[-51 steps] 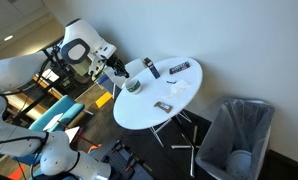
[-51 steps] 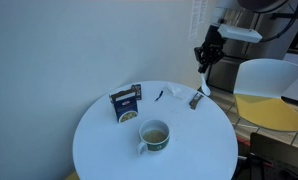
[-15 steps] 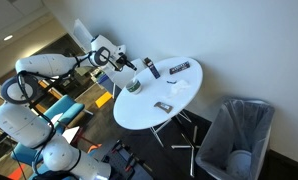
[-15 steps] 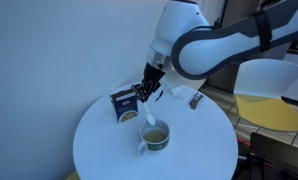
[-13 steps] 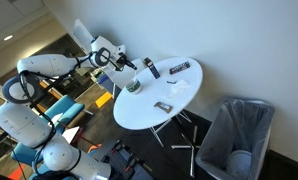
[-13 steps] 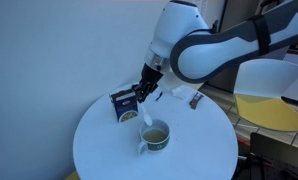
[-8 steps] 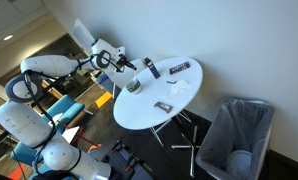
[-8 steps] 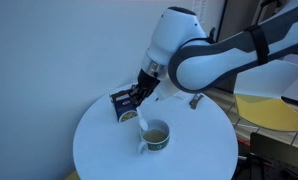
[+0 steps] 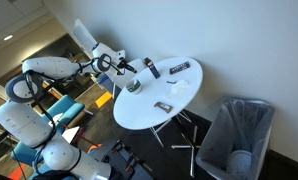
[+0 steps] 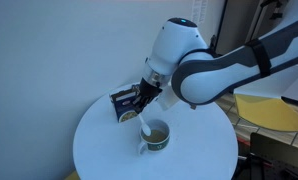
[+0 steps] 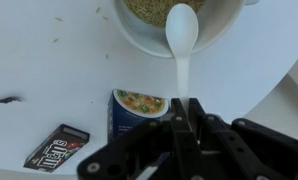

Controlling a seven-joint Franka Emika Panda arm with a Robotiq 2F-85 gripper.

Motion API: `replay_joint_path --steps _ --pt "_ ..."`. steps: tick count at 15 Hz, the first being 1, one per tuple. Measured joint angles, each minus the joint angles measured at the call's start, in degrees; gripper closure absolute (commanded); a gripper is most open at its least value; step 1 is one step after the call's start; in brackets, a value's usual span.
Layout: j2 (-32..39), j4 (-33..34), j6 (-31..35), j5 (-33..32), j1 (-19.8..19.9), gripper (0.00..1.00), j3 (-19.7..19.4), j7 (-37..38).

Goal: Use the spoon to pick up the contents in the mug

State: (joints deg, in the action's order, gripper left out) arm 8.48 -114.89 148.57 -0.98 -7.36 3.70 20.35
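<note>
Lowered since a second ago, the gripper (image 10: 144,98) is clamped on the white spoon (image 11: 181,40), its bowl over the near rim of the mug (image 10: 157,146). That mug stands near the middle of the table (image 10: 99,145), at the gripper's 12 o'clock in the wrist view.

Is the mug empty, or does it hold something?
Holds something: the wrist view shows the mug with speckled yellowish contents well below its rim.
</note>
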Motion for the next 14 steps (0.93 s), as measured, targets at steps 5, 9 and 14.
replay_joint_path --steps 5,9,14 --pt "0.0 -1.4 1.9 -4.5 -0.5 0.97 0.0 0.0" --pt "0.0 -2.4 3.7 -7.6 -1.0 0.97 0.0 0.0" --pt "-0.1 -3.7 5.2 -9.5 -1.5 0.97 0.0 0.0"
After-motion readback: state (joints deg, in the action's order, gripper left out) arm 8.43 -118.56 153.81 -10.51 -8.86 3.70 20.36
